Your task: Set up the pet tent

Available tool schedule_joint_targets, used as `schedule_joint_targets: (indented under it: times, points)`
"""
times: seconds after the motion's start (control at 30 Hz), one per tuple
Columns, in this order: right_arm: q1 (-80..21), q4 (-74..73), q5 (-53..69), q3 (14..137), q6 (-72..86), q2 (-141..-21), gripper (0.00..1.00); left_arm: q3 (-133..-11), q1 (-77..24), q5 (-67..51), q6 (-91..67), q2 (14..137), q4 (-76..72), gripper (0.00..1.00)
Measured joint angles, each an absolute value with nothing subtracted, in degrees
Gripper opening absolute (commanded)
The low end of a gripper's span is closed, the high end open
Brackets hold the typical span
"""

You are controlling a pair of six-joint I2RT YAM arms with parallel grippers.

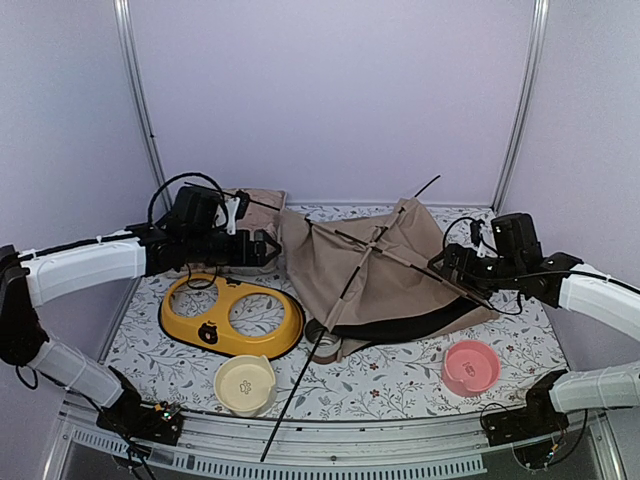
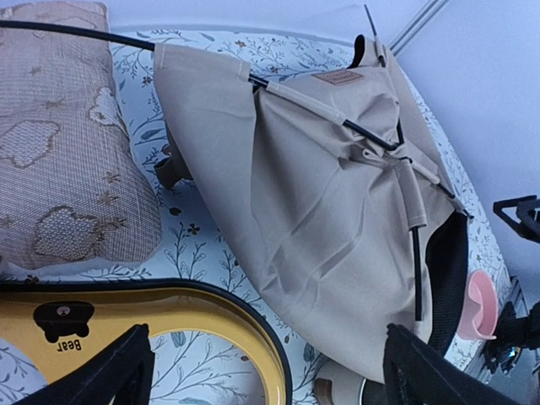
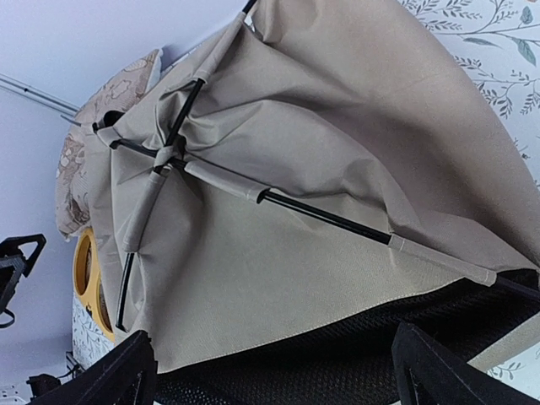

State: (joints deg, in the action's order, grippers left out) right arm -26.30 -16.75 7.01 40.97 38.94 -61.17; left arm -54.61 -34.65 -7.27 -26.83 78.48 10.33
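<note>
**Item one, the pet tent** (image 1: 400,275): we record tan-beige fabric lying slumped, not standing, on the floral table cover (image 1: 400,390), from the middle toward the rear right. Its thin black poles (image 3: 325,217) cross at a hub on top and are threaded through fabric sleeves. One pole end (image 1: 289,410) runs out past the near edge of the table, and another pokes up at the rear. We note a brown label patch (image 2: 337,78) near the top seam and black mesh (image 3: 354,363) along the near hem.

**Item two, the left gripper** (image 1: 270,250): the jaws are spread wide with nothing between them, poised just beside the tent's left edge. We cannot tell whether it touches the fabric.

**Item three, the right gripper** (image 1: 442,266): the jaws are likewise wide apart and empty, at the tent's right side above the mesh hem. We cannot judge contact here either.

**Sundries:**
- a patterned cushion (image 2: 59,169) at the rear left, just beside the tent
- a yellow two-hole feeder (image 1: 230,315) near the left gripper
- a cream bowl (image 1: 245,385) in front of the feeder
- a pink bowl (image 1: 470,367) near the tent's right corner
</note>
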Motion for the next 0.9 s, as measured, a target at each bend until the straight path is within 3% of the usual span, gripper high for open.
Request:
schedule_joint_targets:
  times: [0.2,0.33,0.5,0.9]
  points:
    - [-26.3,-16.99,9.89,41.36,37.47,-63.09,1.0,-60.14,-34.7,-4.84,-28.6,84.33,11.55,0.87]
    - [-26.3,-15.88,11.07,41.1,37.63,-63.09,0.99,-62.94,-34.7,-3.31,-30.06,87.59,12.08,0.75]
    - [-26.33,-14.44,11.14,40.97,37.34,-64.42,0.99,-64.88,-34.89,-3.51,-31.53,90.98,11.7,0.73]
    - [-32.29,-12.67,13.91,45.36,35.64,-70.76,0.86,-58.78,-39.4,-9.37,-31.18,90.43,10.31,0.61]
